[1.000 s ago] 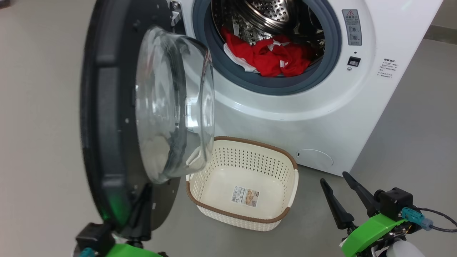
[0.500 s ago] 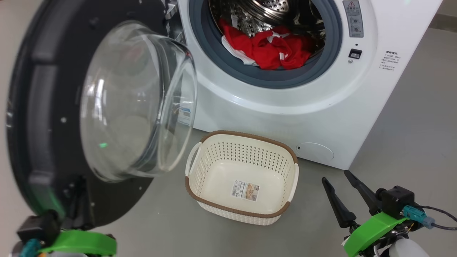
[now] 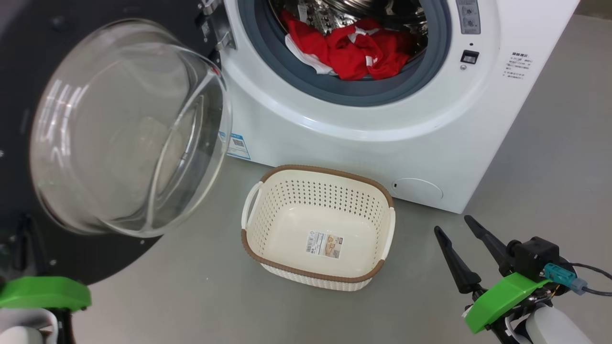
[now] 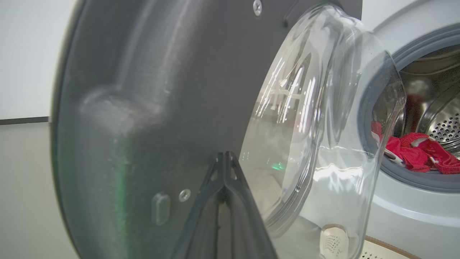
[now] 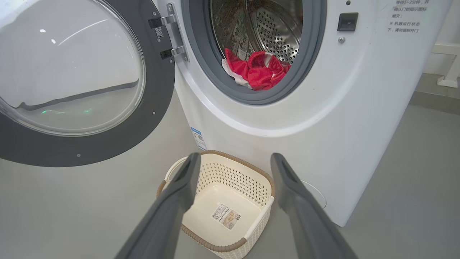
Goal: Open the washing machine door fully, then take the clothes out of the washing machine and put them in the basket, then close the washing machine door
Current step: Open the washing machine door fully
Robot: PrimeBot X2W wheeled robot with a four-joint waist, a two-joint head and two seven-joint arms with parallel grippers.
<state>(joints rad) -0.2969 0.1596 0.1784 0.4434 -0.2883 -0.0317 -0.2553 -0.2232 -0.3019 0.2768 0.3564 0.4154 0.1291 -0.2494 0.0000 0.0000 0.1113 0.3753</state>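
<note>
Left wrist view shows the left gripper [image 4: 224, 158] with its two dark fingers pressed tight together and nothing between them. The tips point at the dark inner side of the washing machine door [image 4: 151, 108]. I cannot tell if they touch it.

The right gripper [image 3: 453, 224] is low down, off to the right of the washing machine [image 3: 363, 138] and apart from it. Its two fingers are spread wide and hold nothing.

The door hangs from a hinge [image 5: 172, 36] on the left side of the washing machine's round hole. It is swung far out to the left. Its clear glass bowl [image 3: 129, 124] sticks out from the black ring around it.

The clothes [image 3: 354, 50] are inside the washing machine. They are red with some white bits. They lie in a heap at the bottom front of the shiny drum [image 5: 276, 32], and a little of them rests on the grey rubber ring [image 3: 334, 91].

The basket [image 3: 315, 169] sits on the grey floor [image 3: 191, 296], just in front of the washing machine and under the round hole. It has a brown rim and little holes in its sides. A paper label [image 3: 323, 244] lies flat on its bottom.
</note>
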